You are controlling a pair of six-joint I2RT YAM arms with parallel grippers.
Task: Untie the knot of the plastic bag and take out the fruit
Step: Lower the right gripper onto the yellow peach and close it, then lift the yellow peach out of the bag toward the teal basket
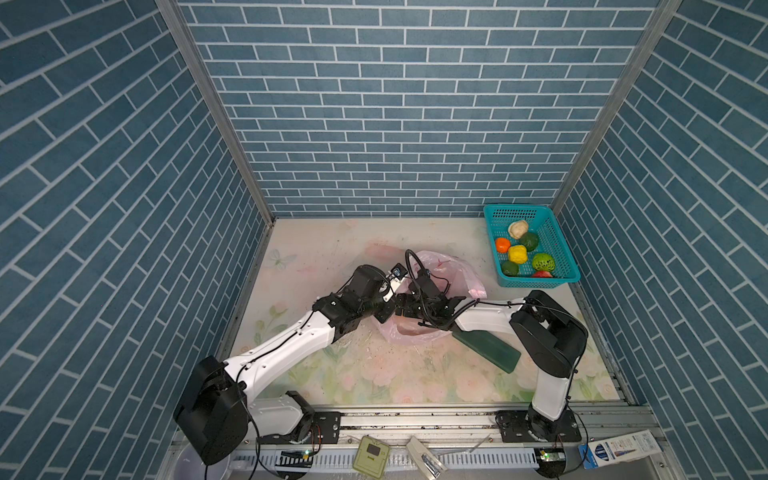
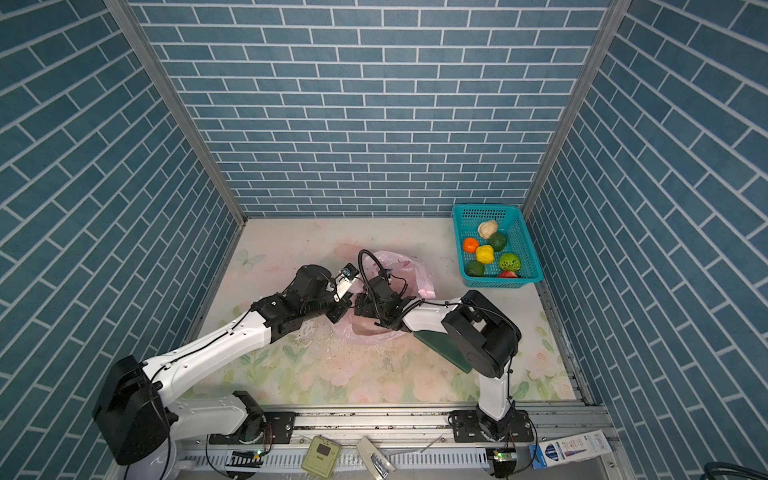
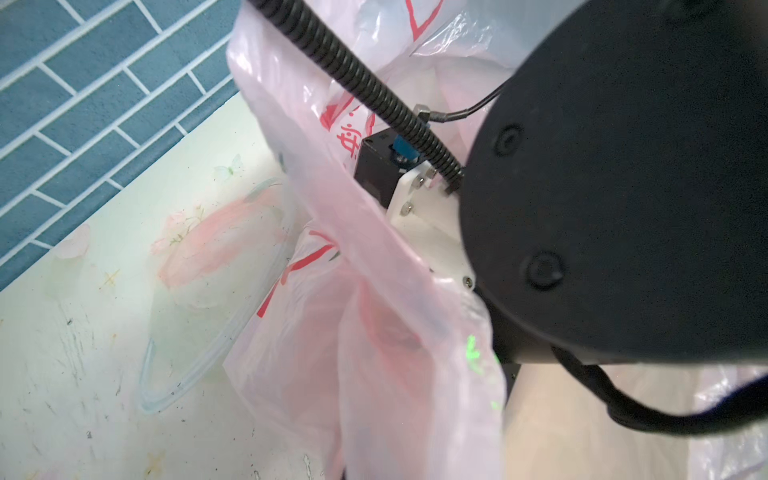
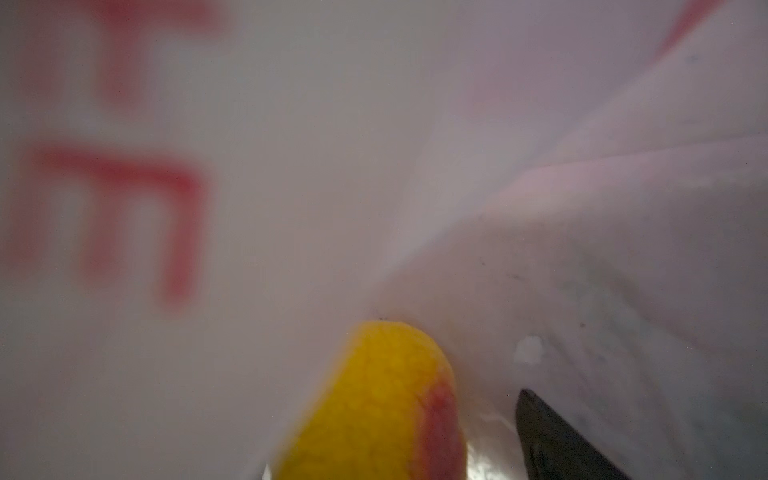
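Plastic bag [image 1: 457,266] lies on the counter [image 1: 332,374], left of the teal basket [image 1: 519,206]. Left end effector [image 1: 384,312] is closed at its rim. Right end effector [image 1: 405,311] is open inside it, beside a yellow-red fruit [image 4: 374,399].

Top views overhead; wrist views near plastic bag [image 3: 395,395].

Robot lab test cell, not a real room. Blue brick wallpaper [image 1: 395,124] on three flat panels joined by bare aluminium posts [image 1: 219,112], boxing in a floral-print counter [image 1: 332,241]; panels stand well apart from the left pincer [image 1: 383,318] on all three sides. On that pincer's arm-base side: arm mounts [image 1: 540,428] bolted to a metal rail [image 1: 415,419], slotted cable duct [image 1: 457,459], exposed circuit board [image 1: 550,457] with a lit green LED.
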